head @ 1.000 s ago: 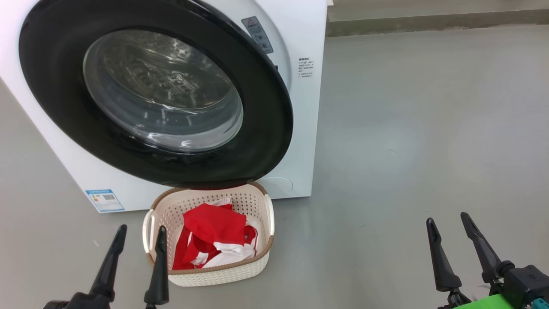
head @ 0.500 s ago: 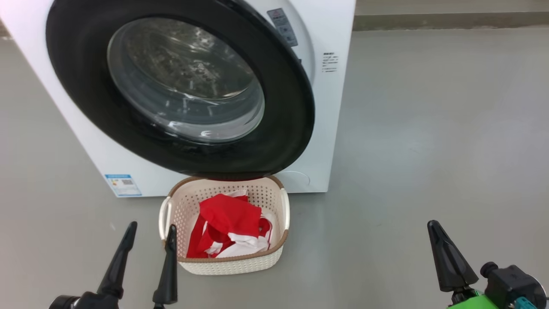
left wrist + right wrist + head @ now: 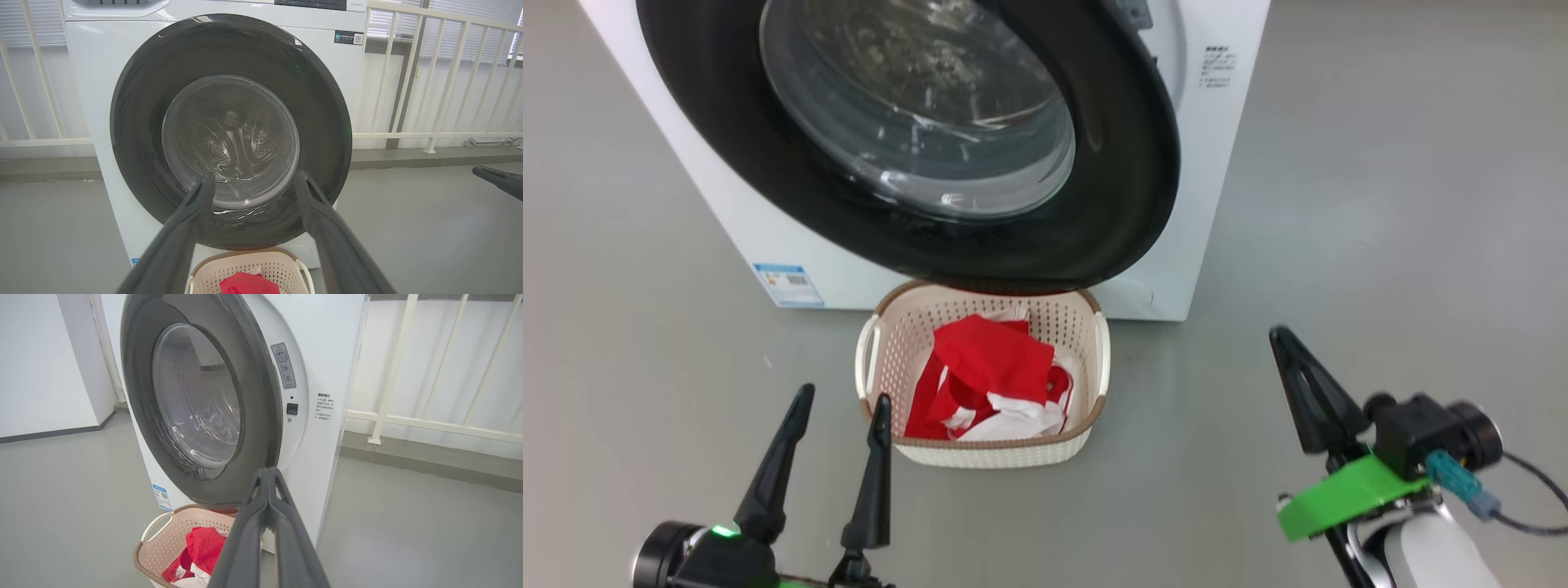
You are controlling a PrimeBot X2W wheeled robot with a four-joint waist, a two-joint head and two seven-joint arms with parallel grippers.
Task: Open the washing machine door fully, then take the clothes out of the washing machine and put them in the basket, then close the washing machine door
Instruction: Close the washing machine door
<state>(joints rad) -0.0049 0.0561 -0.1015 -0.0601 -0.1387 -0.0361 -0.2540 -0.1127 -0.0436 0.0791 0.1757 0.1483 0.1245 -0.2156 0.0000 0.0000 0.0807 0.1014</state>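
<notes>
The basket [image 3: 990, 452] of clothes [image 3: 992, 363] sits just beside the left gripper [image 3: 842, 394], its fingers spread. The right gripper [image 3: 1281, 336], pinched together on nothing, is well apart from it. The door [image 3: 1131, 204] looks wide open.

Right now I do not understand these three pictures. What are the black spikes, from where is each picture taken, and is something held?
This is a wheeled robot with two arms; the spikes are its gripper fingers. One picture comes from its head, looking down; the others from cameras on its wrists. The left gripper is open, the right gripper shut; neither holds anything. On the grey floor stand a white washing machine, its door wide open, and a basket containing red-and-white clothes.
</notes>
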